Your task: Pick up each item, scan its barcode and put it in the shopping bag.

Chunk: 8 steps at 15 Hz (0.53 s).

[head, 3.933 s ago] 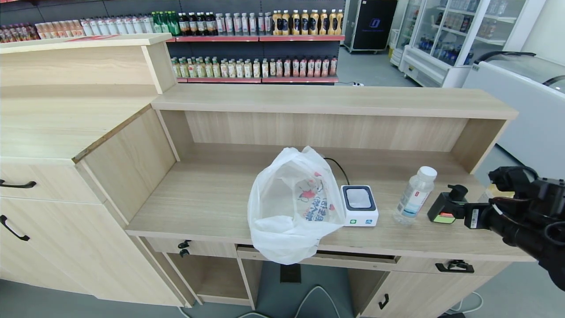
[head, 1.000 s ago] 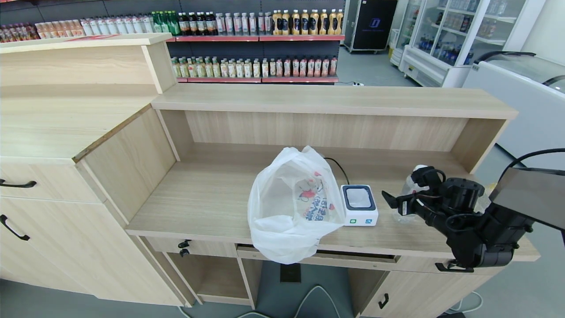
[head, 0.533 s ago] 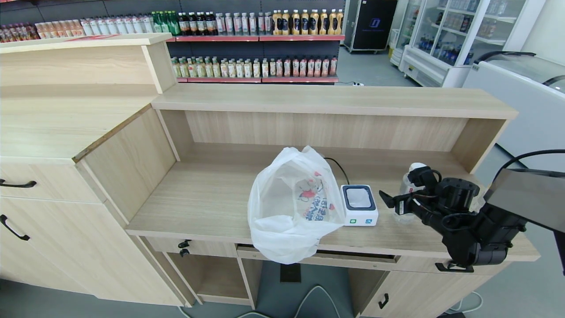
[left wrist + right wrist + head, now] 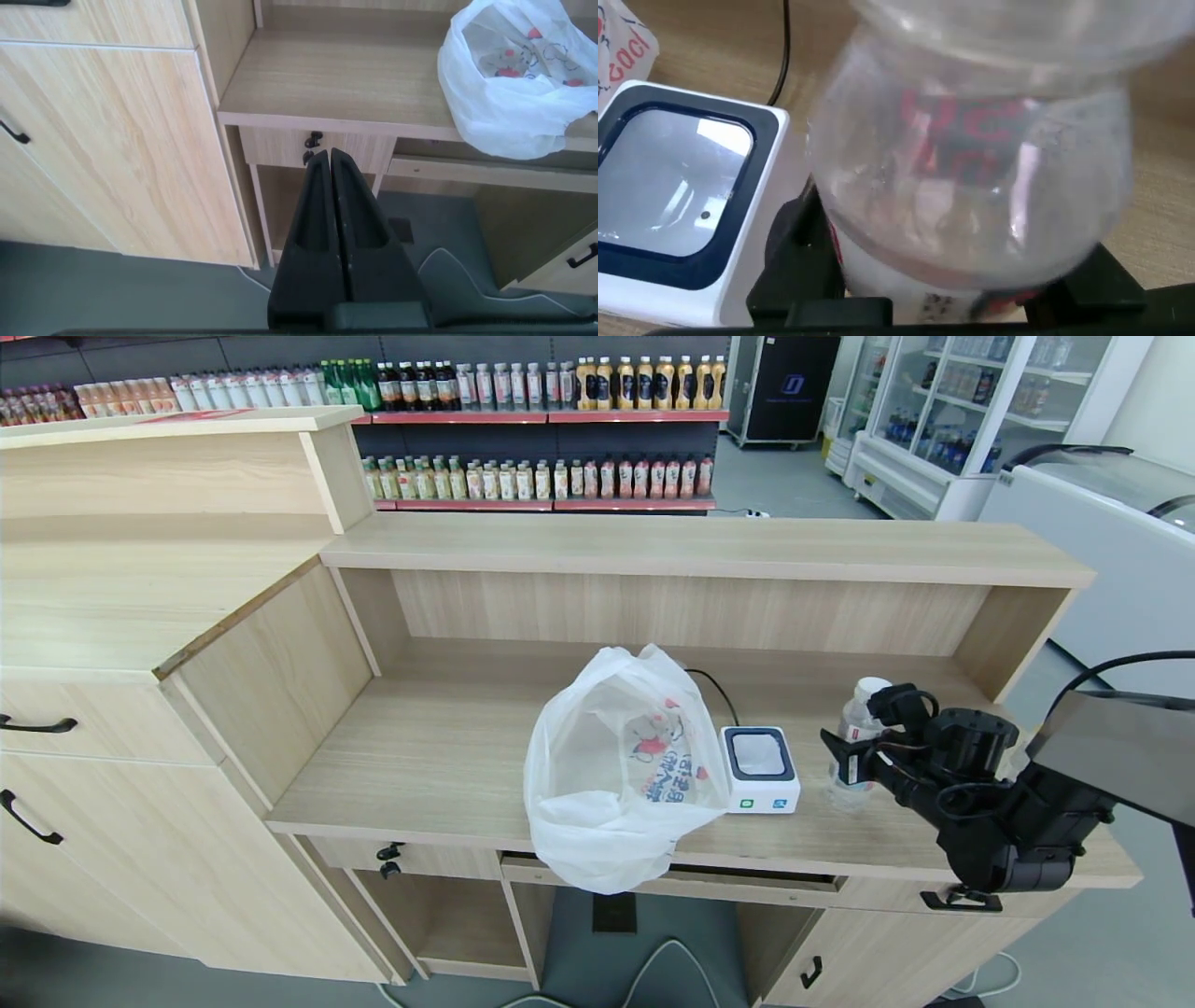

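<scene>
A clear water bottle (image 4: 855, 714) with a white cap stands on the wooden counter (image 4: 439, 747), just right of the white barcode scanner (image 4: 758, 770). My right gripper (image 4: 851, 761) is shut on the bottle's lower body, coming in from the right. In the right wrist view the bottle (image 4: 971, 168) sits between the black fingers (image 4: 799, 275), with the scanner's (image 4: 677, 187) glass window beside it. The white shopping bag (image 4: 616, 775) stands open left of the scanner. My left gripper (image 4: 330, 187) is shut on nothing, low in front of the counter's left end.
A black cable (image 4: 714, 691) runs from the scanner toward the counter's back wall. A raised shelf (image 4: 700, 546) overhangs the back of the counter. The bag (image 4: 523, 75) hangs slightly over the front edge. Drawers and cabinet doors (image 4: 112, 149) lie below.
My right arm came in from the far right to the bottle, and its fingers went from spread to shut around it. The bottle shifted slightly left.
</scene>
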Motion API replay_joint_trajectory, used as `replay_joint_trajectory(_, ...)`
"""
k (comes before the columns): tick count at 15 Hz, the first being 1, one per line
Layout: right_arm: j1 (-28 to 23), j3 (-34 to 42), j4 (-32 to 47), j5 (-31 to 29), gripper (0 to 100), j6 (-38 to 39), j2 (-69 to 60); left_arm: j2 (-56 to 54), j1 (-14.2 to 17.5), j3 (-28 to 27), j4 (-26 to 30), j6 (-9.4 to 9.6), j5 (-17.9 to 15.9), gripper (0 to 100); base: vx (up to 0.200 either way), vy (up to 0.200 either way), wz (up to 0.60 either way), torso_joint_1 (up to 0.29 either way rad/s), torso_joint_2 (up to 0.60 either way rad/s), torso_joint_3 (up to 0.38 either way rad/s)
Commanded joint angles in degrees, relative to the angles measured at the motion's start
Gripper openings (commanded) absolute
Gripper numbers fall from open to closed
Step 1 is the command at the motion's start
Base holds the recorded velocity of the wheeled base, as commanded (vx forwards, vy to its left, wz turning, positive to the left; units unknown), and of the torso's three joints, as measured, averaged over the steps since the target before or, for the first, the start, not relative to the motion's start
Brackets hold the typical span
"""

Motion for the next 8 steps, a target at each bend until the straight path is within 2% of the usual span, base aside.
replay_joint_trajectory(1,0.0,0.5,-0.2,0.0,0,-0.1,-0.4,0.0,0.0,0.0,0.0,0.00,0.0,0,0.000,0.000,0.00,0.000,0.00,0.000)
replay_joint_trajectory(5,-0.2,0.8,0.6,0.1,0,0.1,-3.1,0.0,0.0,0.0,0.0,0.00,0.0,0,0.000,0.000,0.00,0.000,0.00,0.000)
replay_joint_trajectory(8,0.2,0.8,12.0,0.7,0,4.5,-16.3,0.0,0.0,0.0,0.0,0.00,0.0,0,0.000,0.000,0.00,0.000,0.00,0.000)
